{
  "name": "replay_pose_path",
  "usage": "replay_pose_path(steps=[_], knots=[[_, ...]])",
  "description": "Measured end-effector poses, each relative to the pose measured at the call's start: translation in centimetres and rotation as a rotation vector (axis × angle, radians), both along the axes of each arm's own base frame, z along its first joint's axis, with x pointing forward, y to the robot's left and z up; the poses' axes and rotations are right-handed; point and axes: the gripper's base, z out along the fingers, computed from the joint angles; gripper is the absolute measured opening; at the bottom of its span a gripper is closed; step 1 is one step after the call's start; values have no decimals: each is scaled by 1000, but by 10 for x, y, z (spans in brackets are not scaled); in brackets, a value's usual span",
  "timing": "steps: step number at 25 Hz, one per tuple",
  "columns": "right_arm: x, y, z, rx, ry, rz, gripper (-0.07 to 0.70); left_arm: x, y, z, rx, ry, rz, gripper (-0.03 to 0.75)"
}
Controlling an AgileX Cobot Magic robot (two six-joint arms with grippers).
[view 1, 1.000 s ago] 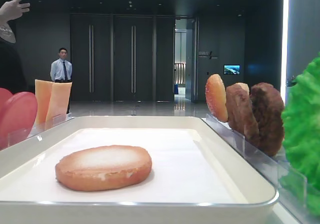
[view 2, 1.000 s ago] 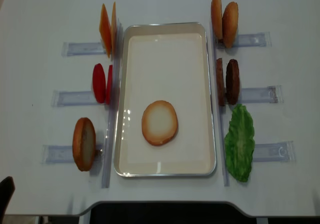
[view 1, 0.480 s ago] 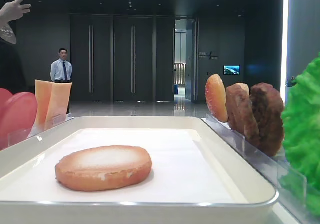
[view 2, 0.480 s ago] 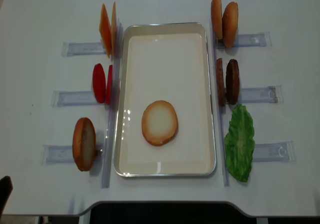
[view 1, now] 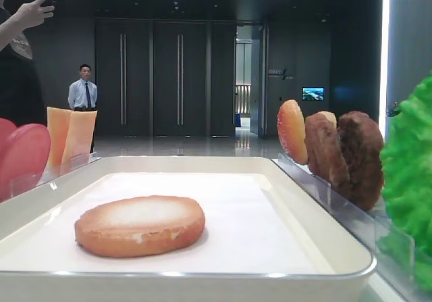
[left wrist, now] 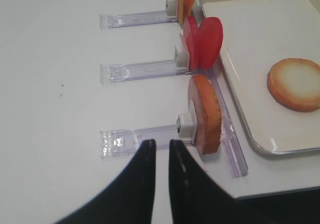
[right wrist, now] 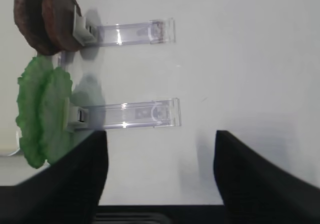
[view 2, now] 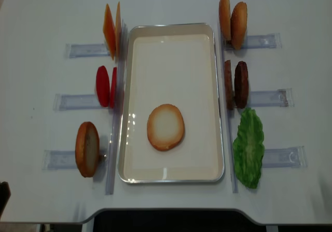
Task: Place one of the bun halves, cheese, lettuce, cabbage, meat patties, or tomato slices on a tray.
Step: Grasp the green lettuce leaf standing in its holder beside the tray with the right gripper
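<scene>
A white tray (view 2: 220,102) lies mid-table with one bun half (view 2: 165,126) flat on its liner, pale face up. Another bun half (left wrist: 205,114) stands on edge in a holder left of the tray. Behind it stand tomato slices (view 2: 105,86) and cheese (view 2: 111,30). Right of the tray stand two more bun halves (view 2: 232,22), meat patties (view 2: 236,84) and lettuce (view 2: 248,146). My left gripper (left wrist: 160,143) hovers near the front-left holder, shut to a thin slit on nothing. My right gripper (right wrist: 160,134) is open and empty over bare table right of the lettuce (right wrist: 42,108).
Clear plastic holders (view 2: 78,50) run outward from each food stack on both sides. The table's front edge (view 2: 166,209) curves inward close to the tray. A person (view 1: 82,92) stands far behind the table.
My left gripper's jaws have drawn together. The dark tip of the left arm still shows at the overhead view's bottom-left corner. The food has not moved.
</scene>
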Motion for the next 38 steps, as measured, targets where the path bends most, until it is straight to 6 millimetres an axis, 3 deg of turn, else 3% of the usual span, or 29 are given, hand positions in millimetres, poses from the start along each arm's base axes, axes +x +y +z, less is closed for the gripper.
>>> replay_pose_path(steps=[9, 13, 21, 31, 38], knots=[[77, 6, 20, 59, 208, 18, 421, 0, 0, 0, 0, -1, 0, 66], [97, 7, 30, 61, 212, 18, 419, 0, 0, 0, 0, -1, 0, 66], [101, 7, 32, 61, 212, 19, 416, 0, 0, 0, 0, -1, 0, 43], [126, 7, 28, 59, 270, 17, 416, 0, 0, 0, 0, -1, 0, 1], [130, 7, 27, 69, 281, -5, 401, 0, 0, 0, 0, -1, 0, 0]])
